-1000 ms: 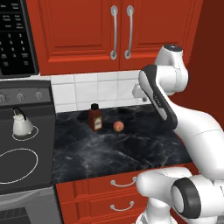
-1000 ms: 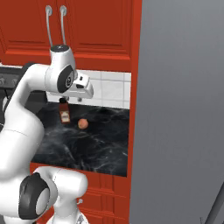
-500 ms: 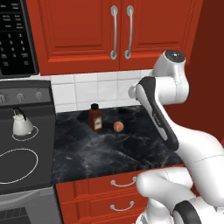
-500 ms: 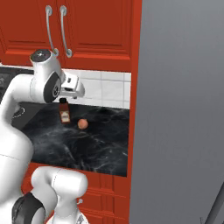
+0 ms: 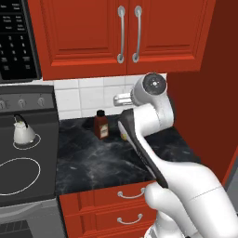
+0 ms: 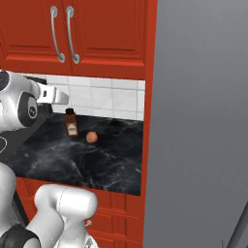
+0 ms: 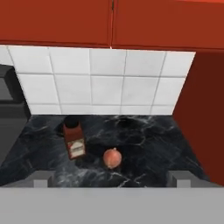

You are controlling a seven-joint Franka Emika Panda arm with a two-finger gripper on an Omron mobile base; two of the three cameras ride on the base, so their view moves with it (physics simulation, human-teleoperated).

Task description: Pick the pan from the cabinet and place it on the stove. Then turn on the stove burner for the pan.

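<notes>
The cabinet [image 5: 121, 35] hangs with both panelled doors shut, so the pan cannot be seen anywhere. Below the cabinet lies the dark marbled surface [image 5: 102, 160], backed by white wall tiles [image 7: 100, 81]. The end effector [image 7: 113, 178] hovers under the cabinet, above the surface, its fingertips [image 7: 41, 177] spread wide apart with nothing between them. On the surface below the cabinet stand a small brown sauce bottle [image 7: 74, 141] and, just beside it, a round reddish fruit [image 7: 112, 158], the two apart. Left of the cabinet sits the stove [image 5: 23, 167], with a white kettle [image 5: 23, 132] on a rear ring; a black microwave [image 5: 16, 42] hangs beside the cabinet's left door.
</notes>
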